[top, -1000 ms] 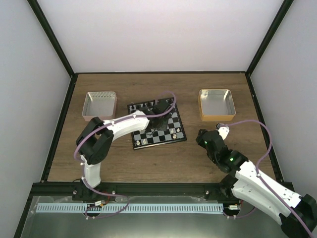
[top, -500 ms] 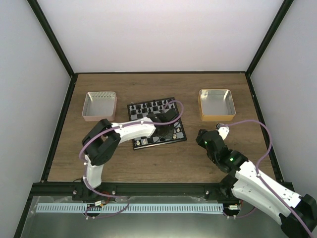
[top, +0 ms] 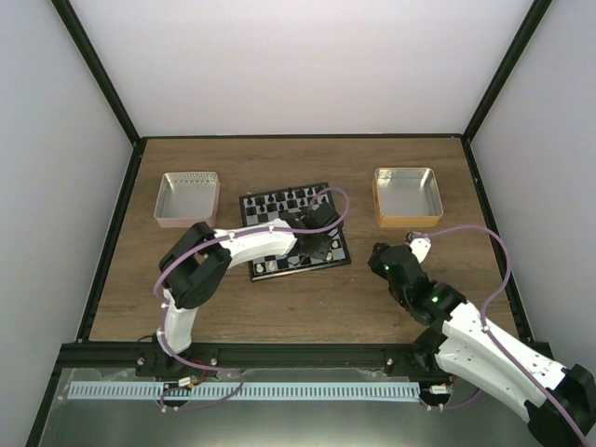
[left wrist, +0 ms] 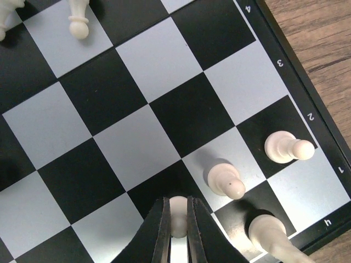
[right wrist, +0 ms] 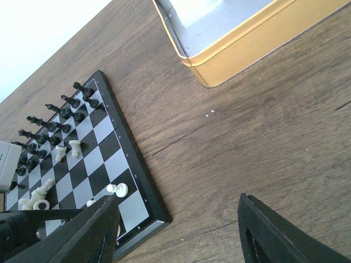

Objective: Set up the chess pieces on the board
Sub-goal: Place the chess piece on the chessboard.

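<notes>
My left claw [left wrist: 176, 233] grips a white piece [left wrist: 178, 208] at the board [left wrist: 137, 137]; my right claw [right wrist: 175, 235] is wide open above the tabletop [right wrist: 247, 137].

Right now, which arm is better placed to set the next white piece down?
Left. The left gripper is over the board, closed on a white piece. The right gripper is open over the table, holding nothing.

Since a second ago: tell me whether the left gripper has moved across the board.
Yes. The left gripper, shut on a chess piece, has shifted from the far side of the board rightward toward its near right corner.
</notes>
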Motion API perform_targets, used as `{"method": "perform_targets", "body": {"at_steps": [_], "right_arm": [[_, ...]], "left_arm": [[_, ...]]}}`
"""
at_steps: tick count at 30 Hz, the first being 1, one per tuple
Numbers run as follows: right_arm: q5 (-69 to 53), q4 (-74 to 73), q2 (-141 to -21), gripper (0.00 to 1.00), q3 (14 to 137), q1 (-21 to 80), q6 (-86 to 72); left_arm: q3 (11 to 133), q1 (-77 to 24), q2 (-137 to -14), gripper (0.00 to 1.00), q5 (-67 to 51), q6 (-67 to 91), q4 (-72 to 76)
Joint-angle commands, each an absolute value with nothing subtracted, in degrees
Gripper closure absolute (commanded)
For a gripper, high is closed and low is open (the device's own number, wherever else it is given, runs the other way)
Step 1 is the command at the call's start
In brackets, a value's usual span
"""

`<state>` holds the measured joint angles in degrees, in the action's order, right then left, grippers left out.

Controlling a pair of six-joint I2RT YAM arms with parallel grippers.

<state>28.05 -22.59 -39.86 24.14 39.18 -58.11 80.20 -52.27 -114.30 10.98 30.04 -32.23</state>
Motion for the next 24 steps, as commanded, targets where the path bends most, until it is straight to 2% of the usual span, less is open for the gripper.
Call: {"method": "perform_targets", "body": {"at_steps": [1,8,16,24], "right_arm": [[28.39,-21.54,-39.90,0.39,23.38,39.02,-58.57],[28.43,-21.78,-39.67,0.39,23.10,38.98,-58.79],[28.38,-21.75,-39.14,0.39,22.56,39.02,-59.02],[26.09,-20.45,-37.06,0.39,20.37,39.02,-58.56]], "left_arm": [[81.30,-52.22,-116.48,0.92,13.09,29.79,-33.22],[81.04,-52.29,-116.65,0.88,13.17,29.79,-33.78],[81.12,-52.23,-112.74,0.70,12.77,29.93,-33.21],[82.31,-52.13,-106.79,0.63,19.45,30.87,-36.19]]}}
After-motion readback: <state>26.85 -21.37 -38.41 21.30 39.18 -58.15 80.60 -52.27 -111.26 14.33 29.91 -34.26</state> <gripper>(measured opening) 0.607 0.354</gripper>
